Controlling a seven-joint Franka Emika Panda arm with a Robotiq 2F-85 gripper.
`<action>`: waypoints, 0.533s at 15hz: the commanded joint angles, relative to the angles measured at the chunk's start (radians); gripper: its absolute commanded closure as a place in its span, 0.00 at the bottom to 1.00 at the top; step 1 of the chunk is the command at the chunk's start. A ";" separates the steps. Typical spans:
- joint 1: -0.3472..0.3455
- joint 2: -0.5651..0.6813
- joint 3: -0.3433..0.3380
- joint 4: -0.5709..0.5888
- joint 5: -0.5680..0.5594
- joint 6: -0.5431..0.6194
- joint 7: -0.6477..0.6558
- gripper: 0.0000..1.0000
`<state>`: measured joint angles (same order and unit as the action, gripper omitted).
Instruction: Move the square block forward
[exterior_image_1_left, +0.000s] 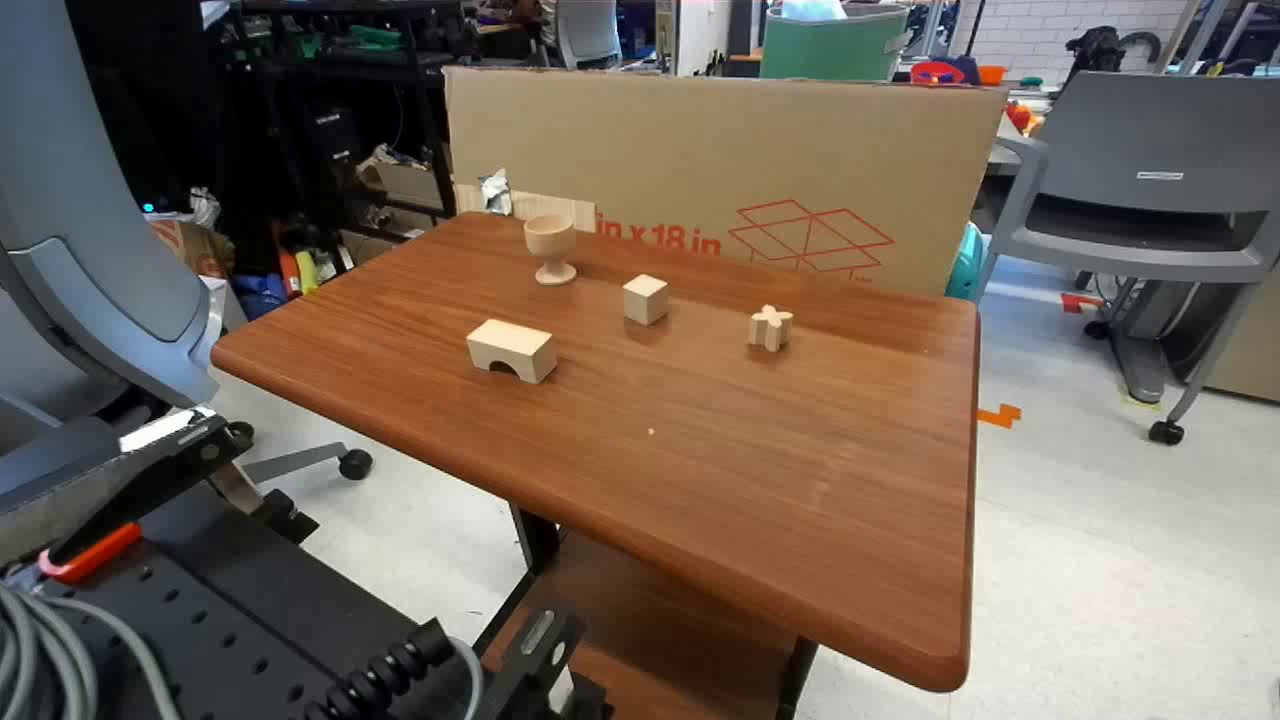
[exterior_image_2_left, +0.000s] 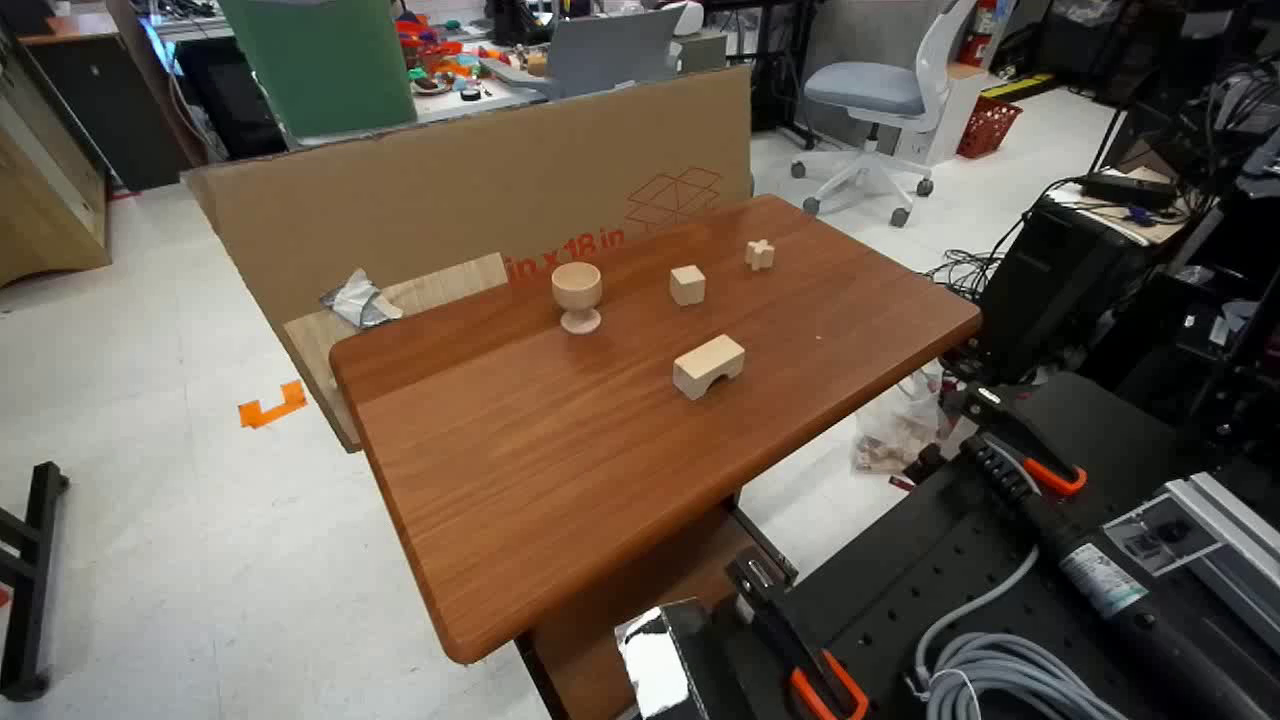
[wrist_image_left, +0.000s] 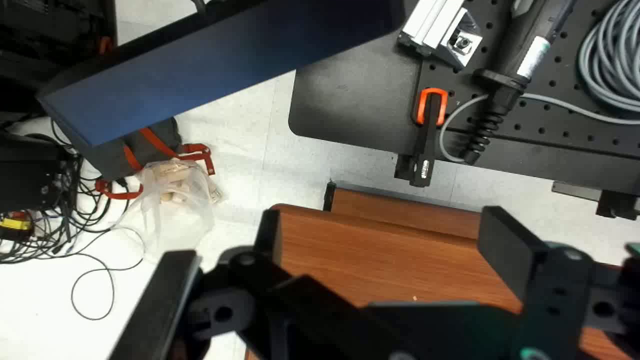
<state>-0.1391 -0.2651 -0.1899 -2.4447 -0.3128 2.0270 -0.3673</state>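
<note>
Downward, end effector (wrist_image_left: 387, 242) faces table (wrist_image_left: 395, 265), jaws apart.

The cube (exterior_image_1_left: 645, 300), notched block (exterior_image_1_left: 512, 348) and cross-shaped piece (exterior_image_1_left: 770, 328) are plain pale wood; the cup (exterior_image_1_left: 551, 240) is a warmer tan. The worktop (exterior_image_1_left: 800, 450) is reddish brown with streaky grain. The brown cardboard (exterior_image_1_left: 650, 135) carries red lettering (exterior_image_1_left: 657, 235) and a red line drawing (exterior_image_1_left: 811, 234). The fingers (wrist_image_left: 505, 245) are black.

The square block (exterior_image_1_left: 646, 300), pale wood, sits flat on the table (exterior_image_1_left: 760, 450).
</note>
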 joint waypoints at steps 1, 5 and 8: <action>-0.001 0.000 0.002 0.002 0.001 -0.003 0.000 0.00; -0.001 0.000 0.002 0.002 0.001 -0.003 0.000 0.00; 0.025 0.041 0.027 0.060 0.025 -0.043 0.003 0.00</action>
<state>-0.1367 -0.2644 -0.1856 -2.4421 -0.3100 2.0235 -0.3671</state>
